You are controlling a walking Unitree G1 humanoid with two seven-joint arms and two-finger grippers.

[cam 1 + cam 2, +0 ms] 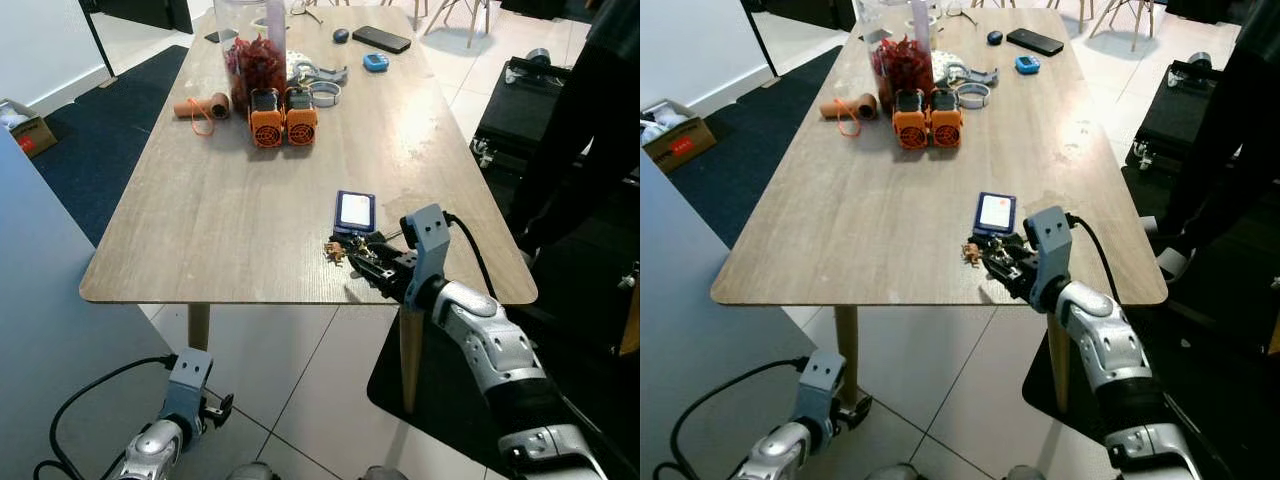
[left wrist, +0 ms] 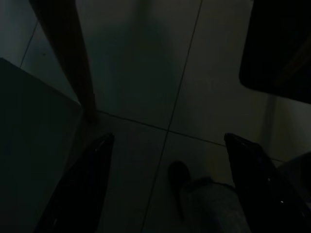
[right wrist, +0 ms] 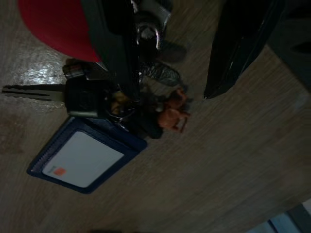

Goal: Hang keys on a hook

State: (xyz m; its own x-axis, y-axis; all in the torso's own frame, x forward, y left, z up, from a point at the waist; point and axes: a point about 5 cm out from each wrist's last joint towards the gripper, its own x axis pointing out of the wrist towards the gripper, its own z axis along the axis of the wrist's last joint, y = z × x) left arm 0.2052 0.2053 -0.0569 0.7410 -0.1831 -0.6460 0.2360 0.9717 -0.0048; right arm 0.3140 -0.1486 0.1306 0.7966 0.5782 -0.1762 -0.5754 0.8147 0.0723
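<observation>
- The left gripper (image 2: pixel 167 187) hangs low by the floor tiles, arm idle, fingers spread wide.
- The right gripper (image 1: pixel 368 262) reaches forward over the surface's (image 1: pixel 230 215) near edge, arm bent at the elbow.
- Its fingers (image 3: pixel 116 53) are parted over the keys (image 3: pixel 104 99), not touching them.
- The keys lie just beside a blue card holder (image 1: pixel 355 211).

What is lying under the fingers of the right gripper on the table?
A bunch of keys beside a blue card holder lies under the right gripper. One finger covers the key ring.

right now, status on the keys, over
Right gripper open, fingers straddling keys at table's near edge. Keys flat beside blue card holder, not lifted. Left gripper idle, low by floor.
</observation>
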